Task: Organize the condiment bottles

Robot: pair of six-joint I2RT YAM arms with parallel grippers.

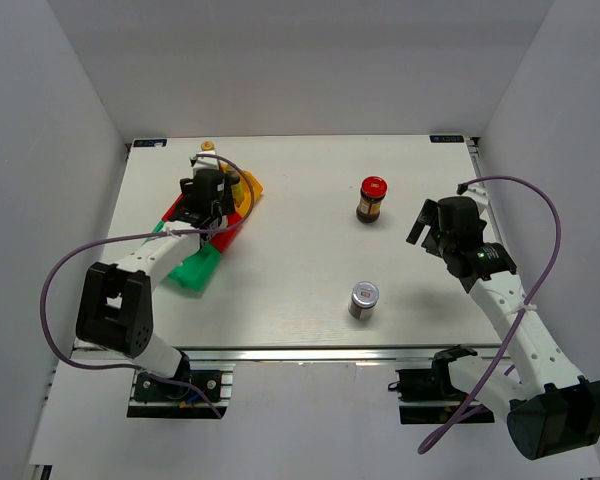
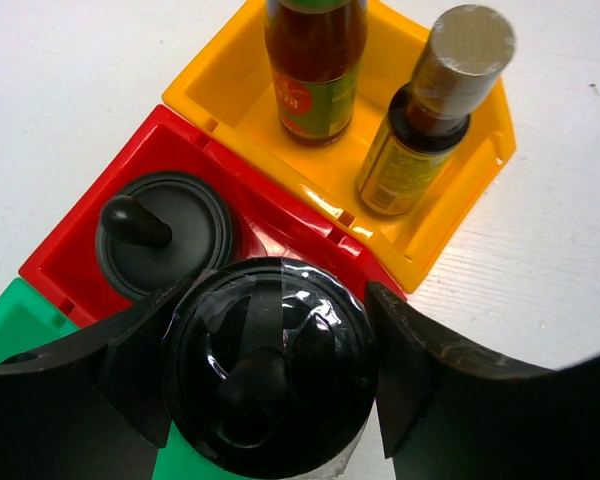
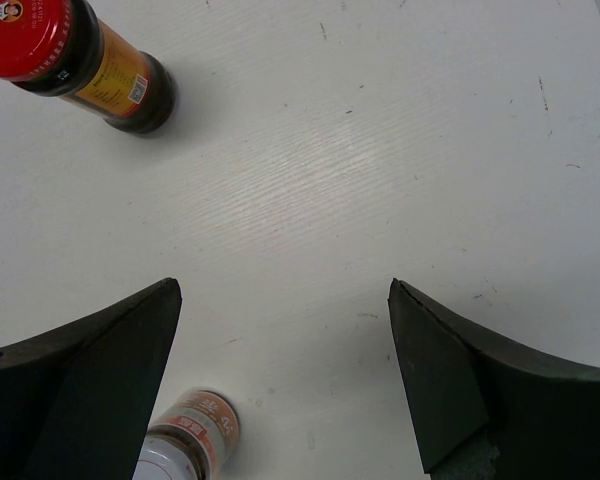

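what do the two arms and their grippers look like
The left arm and right arm have white links with black joint housings, each trailing a looping purple cable. The left gripper and right gripper are black, with broad wedge-shaped fingers. A small green light shows on the right arm.

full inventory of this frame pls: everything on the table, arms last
slim sauce bottles: 2, dark brown, standing in the yellow tray
black-capped shaker in tray: 1, black cap, in the red tray
held shaker: 1, black cap, between the left fingers, over the red/green tray edge
red-capped jar: 1, dark, table centre-right
silver-lidded jar: 1, nearer the arm bases than the red-capped one
yellow tray: 1, far left
red tray: 1, beside yellow
green tray: 1, beside red
table: 1, white
left gripper: 1, black, closed on held shaker
right gripper: 1, black, open, over bare table
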